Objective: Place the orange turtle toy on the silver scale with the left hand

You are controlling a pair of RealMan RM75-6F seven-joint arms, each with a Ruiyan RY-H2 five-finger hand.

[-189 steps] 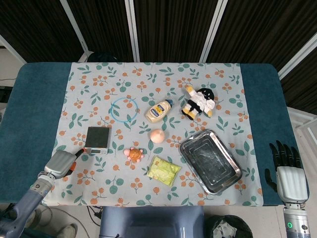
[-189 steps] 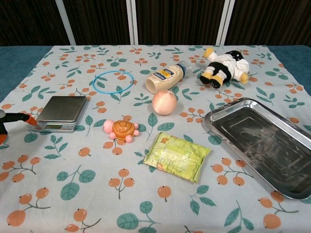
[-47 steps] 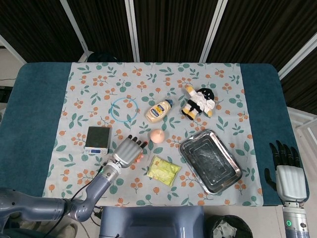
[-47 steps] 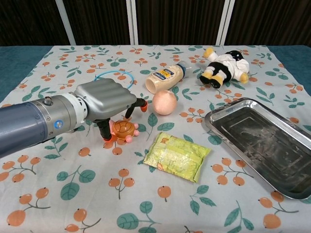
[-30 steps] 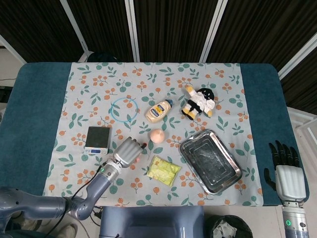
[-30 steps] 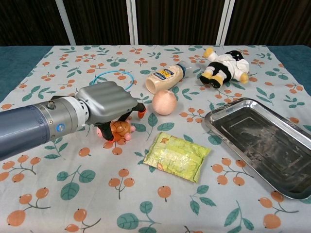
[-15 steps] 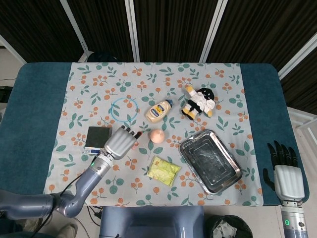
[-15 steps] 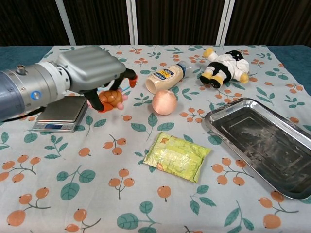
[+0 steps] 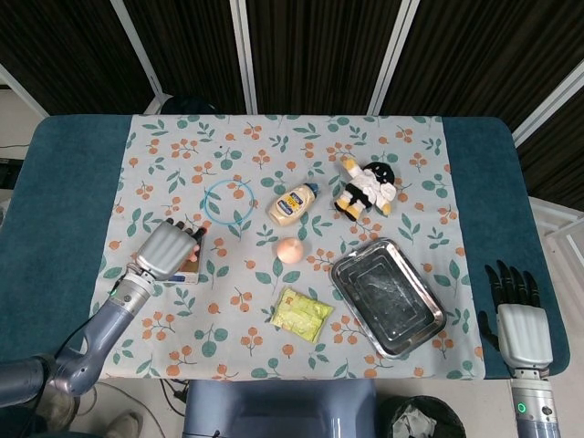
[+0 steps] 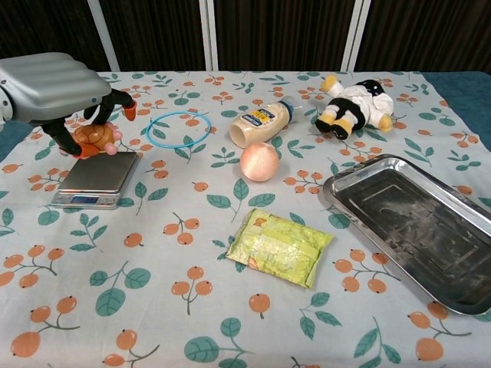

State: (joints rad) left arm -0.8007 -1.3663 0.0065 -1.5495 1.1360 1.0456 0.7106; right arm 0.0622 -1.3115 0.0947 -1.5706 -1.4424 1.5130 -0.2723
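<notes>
Orange turtle toy is pinched in my left hand, above the silver scale. My right hand rests apart, fingers spread. Mayonnaise bottle label unreadable.

Left hand covers the silver scale (mostly hidden) — right hand well apart.

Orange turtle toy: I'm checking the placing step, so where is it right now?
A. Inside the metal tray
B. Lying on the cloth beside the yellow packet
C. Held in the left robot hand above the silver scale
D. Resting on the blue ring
C: in the chest view the left robot hand grips the orange turtle toy just above the silver scale, not yet resting on its platform.
</notes>
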